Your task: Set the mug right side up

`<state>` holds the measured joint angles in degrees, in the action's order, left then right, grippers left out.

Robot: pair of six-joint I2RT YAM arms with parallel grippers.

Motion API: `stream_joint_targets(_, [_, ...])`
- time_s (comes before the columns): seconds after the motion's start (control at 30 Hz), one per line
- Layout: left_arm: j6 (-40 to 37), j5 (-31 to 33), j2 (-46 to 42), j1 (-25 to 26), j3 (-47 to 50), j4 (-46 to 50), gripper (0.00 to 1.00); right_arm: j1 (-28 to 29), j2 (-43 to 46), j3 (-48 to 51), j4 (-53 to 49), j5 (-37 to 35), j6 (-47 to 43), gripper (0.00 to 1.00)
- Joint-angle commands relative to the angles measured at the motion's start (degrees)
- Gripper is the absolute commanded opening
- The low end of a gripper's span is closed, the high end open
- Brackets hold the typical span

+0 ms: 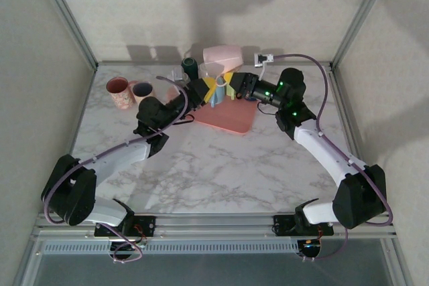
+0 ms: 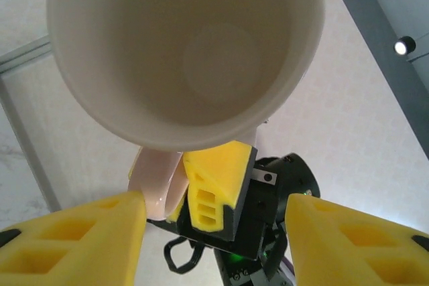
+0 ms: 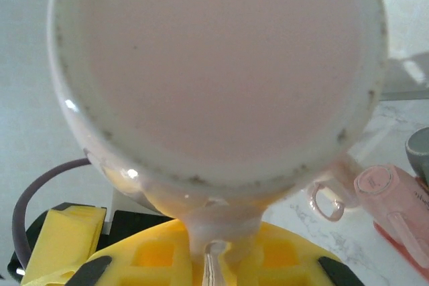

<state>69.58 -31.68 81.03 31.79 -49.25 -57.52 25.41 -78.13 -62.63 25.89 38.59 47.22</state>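
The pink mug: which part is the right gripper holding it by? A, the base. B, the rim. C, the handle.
C: in the right wrist view the mug has its handle pinched between the yellow fingers of the right gripper.

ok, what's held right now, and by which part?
Pale pink ceramic mug, by its handle, pinched by the right gripper, jaws shut. Left gripper open, holding nothing.

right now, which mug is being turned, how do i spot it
Far middle of the marble table, above the salmon pink tray, find the pale pink ceramic mug. Unlike the speckled pink mug standing at the left, it hangs sideways in the right gripper.
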Motion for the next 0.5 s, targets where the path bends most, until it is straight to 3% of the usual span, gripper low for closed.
stream_joint_targets(0.0, [-1.4, 0.3, 1.5, 1.0, -2.5, -1.4, 0.55, 1.3, 2.3, -0.3, 7.6, -0.9, 1.5, 0.0])
stream_joint_targets(0.37, [-1.2, 0.2, 4.5, 1.8, -4.7, -3.9, 0.42, 2.6, 3.6, 1.9, 9.1, -1.6, 3.4, 0.0])
stream_joint_targets(0.47, [-1.5, 0.7, 4.5, 1.9, -4.8, -4.4, 0.33, 2.6, 4.3, 2.7, 9.2, -2.3, 3.9, 0.0])
